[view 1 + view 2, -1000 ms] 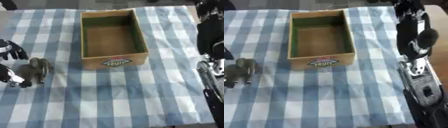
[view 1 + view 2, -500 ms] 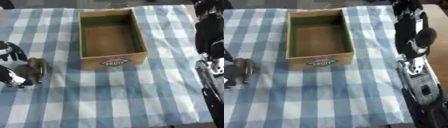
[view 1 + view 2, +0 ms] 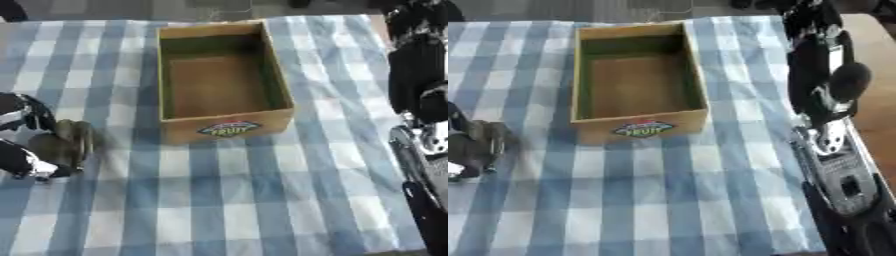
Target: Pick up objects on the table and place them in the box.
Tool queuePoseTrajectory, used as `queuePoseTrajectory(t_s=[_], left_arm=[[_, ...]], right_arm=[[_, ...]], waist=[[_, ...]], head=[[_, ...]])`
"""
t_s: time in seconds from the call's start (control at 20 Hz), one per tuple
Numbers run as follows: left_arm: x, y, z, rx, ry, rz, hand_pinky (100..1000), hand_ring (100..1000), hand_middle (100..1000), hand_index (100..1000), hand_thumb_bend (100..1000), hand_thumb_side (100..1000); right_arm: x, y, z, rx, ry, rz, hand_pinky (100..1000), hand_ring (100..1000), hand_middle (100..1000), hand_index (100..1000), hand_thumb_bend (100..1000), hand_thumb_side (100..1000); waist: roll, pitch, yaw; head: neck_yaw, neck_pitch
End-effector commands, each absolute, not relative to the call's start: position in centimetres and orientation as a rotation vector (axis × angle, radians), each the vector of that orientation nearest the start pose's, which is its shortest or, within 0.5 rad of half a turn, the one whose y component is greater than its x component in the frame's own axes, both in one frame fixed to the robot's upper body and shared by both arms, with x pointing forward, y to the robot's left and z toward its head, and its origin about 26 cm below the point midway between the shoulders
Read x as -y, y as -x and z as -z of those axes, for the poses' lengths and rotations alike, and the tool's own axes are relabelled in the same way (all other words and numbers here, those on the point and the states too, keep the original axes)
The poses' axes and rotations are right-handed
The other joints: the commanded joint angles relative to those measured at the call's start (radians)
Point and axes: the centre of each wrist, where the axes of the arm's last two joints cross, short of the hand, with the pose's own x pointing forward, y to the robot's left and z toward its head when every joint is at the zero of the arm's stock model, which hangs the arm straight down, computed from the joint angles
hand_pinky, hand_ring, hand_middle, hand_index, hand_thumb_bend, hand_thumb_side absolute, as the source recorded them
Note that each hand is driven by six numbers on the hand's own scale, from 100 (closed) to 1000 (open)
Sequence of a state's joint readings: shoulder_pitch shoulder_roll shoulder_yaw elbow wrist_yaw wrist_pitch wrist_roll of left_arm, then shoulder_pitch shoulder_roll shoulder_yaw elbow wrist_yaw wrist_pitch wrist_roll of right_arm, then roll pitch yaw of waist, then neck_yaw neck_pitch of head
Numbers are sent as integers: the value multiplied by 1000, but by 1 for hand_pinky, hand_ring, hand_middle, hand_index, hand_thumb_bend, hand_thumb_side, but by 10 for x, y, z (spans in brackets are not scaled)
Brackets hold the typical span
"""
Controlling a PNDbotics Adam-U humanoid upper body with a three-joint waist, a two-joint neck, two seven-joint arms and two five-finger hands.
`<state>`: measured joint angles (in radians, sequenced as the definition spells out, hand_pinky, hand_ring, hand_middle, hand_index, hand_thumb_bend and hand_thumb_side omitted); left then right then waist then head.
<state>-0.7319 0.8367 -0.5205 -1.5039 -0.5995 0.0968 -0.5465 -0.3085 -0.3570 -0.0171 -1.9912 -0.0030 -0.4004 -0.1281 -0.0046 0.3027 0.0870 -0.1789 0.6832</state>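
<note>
Down at the near left edge, the left hand (image 3: pixel 24 142) is closing around a small dark greyish-brown object (image 3: pixel 68 145) lying on the blue-and-white checked cloth (image 3: pixel 236 200). Its black fingers are curling on either side of the object, one set on the far side and one on the near side, so it looks to be pinching or about to pinch it; whether the fingers are truly pressing on it I cannot tell. What the object is cannot be made out, though it has a rounded shape and dull colour.

To do this step well, the hand is probably needing to settle its fingers fully round the object's middle before lifting, then rise straight up enough to clear the box wall, travel right and far, and release only once over the open floor. A risk is the object slipping sideways out of a shallow pinch, or the hand clipping the near-left corner of the box.

Along the right side, the right arm (image 3: pixel 833 150) is lying near to far; its hand shows at the far end, its fingers spread wide open.

Farther off, at the middle, the cardboard box (image 3: pixel 223 127) is standing open and empty. Its near wall is carrying a diamond-shaped label (image 3: pixel 228 129) reading "FRUIT"; any smaller print is unreadable.
</note>
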Motion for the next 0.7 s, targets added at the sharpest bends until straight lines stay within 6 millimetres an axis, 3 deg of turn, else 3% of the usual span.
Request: queuePoseTrajectory(t_s=[0.05, 0.3, 0.45, 0.7], left_arm=[[-284, -389, -223, 1169, -892, 1756, 615, 690, 659, 737, 651, 544], [-284, -391, -220, 1150, -904, 1788, 617, 698, 682, 781, 641, 549], [-284, -392, -217, 1137, -919, 1809, 607, 690, 656, 759, 654, 557], [-282, -395, -217, 1154, -960, 1799, 548, 630, 566, 660, 586, 520]], right_arm=[[269, -300, -212, -3515, -212, 393, 924, 961, 613, 872, 889, 1000], [269, -300, -211, -3515, -212, 392, 925, 962, 612, 872, 889, 1000], [269, -300, -211, -3516, -210, 390, 925, 962, 612, 873, 889, 1000], [269, -300, -211, -3519, -210, 390, 925, 963, 612, 873, 888, 1000]], waist=[[2, -14, -1], [2, -12, -2], [2, -11, -3], [1, -11, -3]], head=[[-1, -13], [0, -17], [1, -19], [2, -20]])
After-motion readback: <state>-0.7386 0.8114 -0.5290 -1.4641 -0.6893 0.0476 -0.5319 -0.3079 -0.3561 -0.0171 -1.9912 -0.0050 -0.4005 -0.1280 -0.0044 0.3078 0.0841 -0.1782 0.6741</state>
